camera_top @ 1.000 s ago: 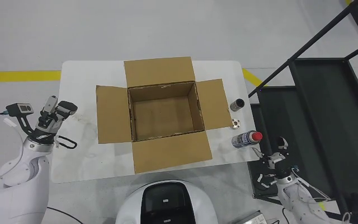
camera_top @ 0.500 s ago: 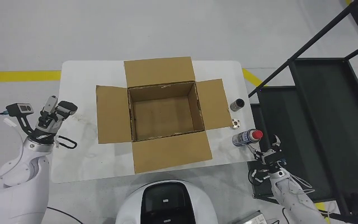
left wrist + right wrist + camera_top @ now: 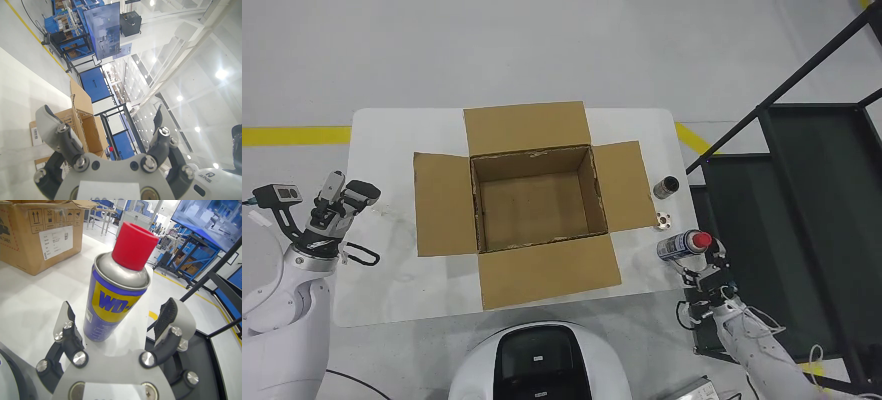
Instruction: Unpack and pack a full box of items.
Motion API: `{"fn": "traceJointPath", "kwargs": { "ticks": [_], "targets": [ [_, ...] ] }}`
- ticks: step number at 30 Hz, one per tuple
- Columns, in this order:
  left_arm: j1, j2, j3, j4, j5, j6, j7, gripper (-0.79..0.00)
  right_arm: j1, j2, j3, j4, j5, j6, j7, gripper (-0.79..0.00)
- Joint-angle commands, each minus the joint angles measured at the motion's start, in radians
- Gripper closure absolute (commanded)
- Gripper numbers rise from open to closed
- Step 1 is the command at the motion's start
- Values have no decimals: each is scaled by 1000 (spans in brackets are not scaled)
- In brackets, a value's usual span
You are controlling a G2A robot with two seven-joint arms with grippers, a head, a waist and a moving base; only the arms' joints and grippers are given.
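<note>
Right end effector (image 3: pixel 118 306) is hovering spread beside the spray can (image 3: pixel 115 289); stiff, slick metal; mid-body grip seems wisest.

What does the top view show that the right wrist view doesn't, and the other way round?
Top view: it looks straight down into the cardboard box with all four flaps spread. A dark cylinder and a small metal fitting sit beside the box. The left gripper is past the opposite table edge.

Right wrist view: the box's side with shipping symbols and a white label, the spray can with its blue and yellow body, and the ribbed pads of the fingers.

Both: the upright red-capped can, the box, the white table, and the open right gripper close to the can.
</note>
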Motion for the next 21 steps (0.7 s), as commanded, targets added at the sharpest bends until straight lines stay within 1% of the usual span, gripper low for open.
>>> {"fn": "traceJointPath", "kwargs": {
  "ticks": [1,9,16,18,19,20,21],
  "targets": [
    [0,0,0,0,0,0,0,-785,17,-4,-6,9,-1,-10,7,-785],
    [0,0,0,0,0,0,0,-785,69,-21,-31,45,-9,-43,15,-785],
    [0,0,0,0,0,0,0,-785,103,-34,-55,87,-12,-124,21,-785],
    [0,0,0,0,0,0,0,-785,113,-37,-60,101,-13,-141,21,-483],
    [0,0,0,0,0,0,0,-785,118,-39,-61,107,-8,-152,17,-345],
    [0,0,0,0,0,0,0,-785,122,-41,-63,113,-4,-162,14,-292],
    [0,0,0,0,0,0,0,-785,126,-42,-64,120,-4,-164,12,-157]
  ]
}}
